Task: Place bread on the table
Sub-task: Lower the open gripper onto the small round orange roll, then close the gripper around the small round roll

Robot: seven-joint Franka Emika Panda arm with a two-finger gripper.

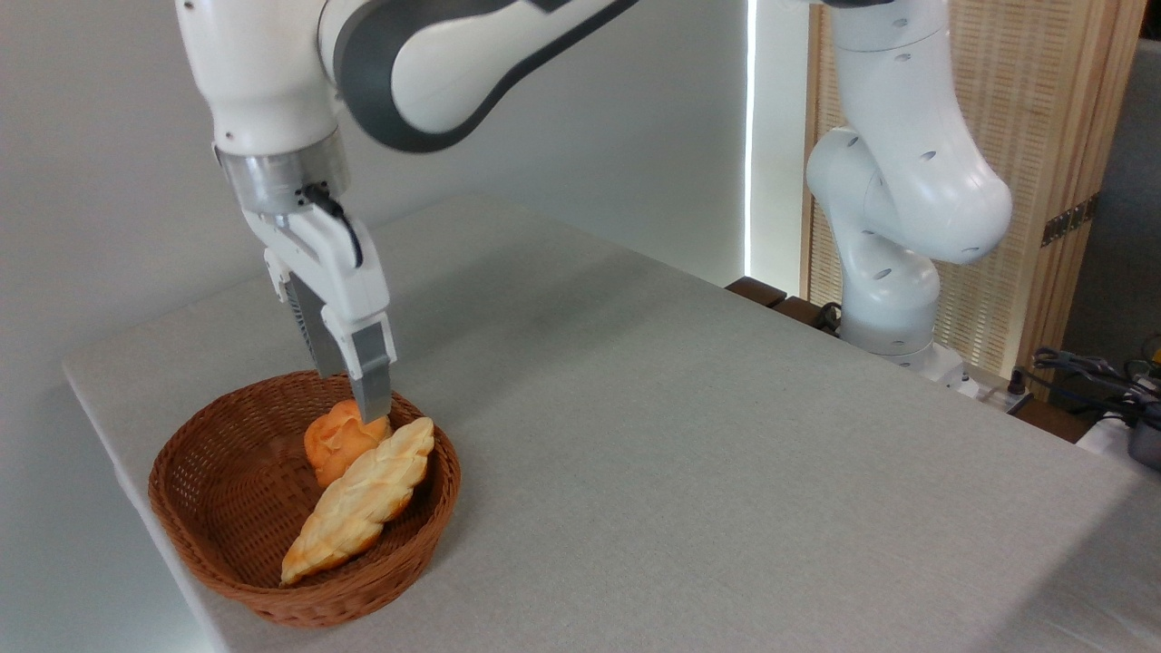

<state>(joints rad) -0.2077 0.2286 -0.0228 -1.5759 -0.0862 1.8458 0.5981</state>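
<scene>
The bread (337, 443), a small orange-golden bun with a knobbly top, lies in the brown wicker basket (218, 517) at the left end of the table (689, 435). My gripper (356, 404) hangs straight over the bun, pointing down. Its fingers are apart, and the near fingertip (372, 399) reaches the bun's upper right side. The far finger's tip is by the basket's rim, to the left of the near one. The bun rests against the basket's floor and a longer loaf.
A pale-yellow braided loaf (363, 499) lies diagonally in the basket, in front of the bun and touching it. The arm's white base (893, 272) stands at the table's far right edge, with cables (1088, 372) beside it.
</scene>
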